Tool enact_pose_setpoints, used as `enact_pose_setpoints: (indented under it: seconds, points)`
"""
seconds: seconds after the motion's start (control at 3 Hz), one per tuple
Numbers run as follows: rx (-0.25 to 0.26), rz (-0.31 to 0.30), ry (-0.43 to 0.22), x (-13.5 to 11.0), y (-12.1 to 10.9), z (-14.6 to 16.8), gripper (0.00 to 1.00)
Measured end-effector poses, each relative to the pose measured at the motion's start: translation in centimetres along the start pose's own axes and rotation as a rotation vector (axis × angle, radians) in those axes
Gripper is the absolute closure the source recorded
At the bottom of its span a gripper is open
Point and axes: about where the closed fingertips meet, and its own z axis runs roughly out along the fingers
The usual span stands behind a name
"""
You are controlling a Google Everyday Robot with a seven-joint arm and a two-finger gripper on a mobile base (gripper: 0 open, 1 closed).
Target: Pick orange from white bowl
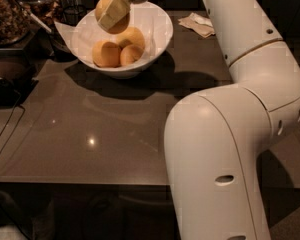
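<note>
Status: gripper (113,15) at top of view, over white bowl (157,26) on counter (90,134). Jaws clenched on orange (103,6), which hangs above three deeper-orange fruits (107,54) in bowl. Grasp judged done. Remaining: carry orange clear of rim.

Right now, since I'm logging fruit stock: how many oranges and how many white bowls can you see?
Oranges held: 1, the orange in the gripper, above the white bowl
Oranges lying in the bowl: 3, the three oranges
White bowls: 1
Total: 4 oranges and 1 bowl, 5 things
</note>
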Motion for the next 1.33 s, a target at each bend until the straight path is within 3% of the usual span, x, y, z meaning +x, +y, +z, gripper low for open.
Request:
enact_pose_setpoints:
  seconds: [0.33, 0.67, 1.33]
  points:
    - [0.003, 0.005, -0.008, -0.5, 0.4, -0.5, 1.00]
    - [0.037, 0.043, -0.046, -0.9, 1.8, -3.3, 1.00]
    - [0.148, 0.083, -0.181, -2.4, 7.3, -8.5, 1.00]
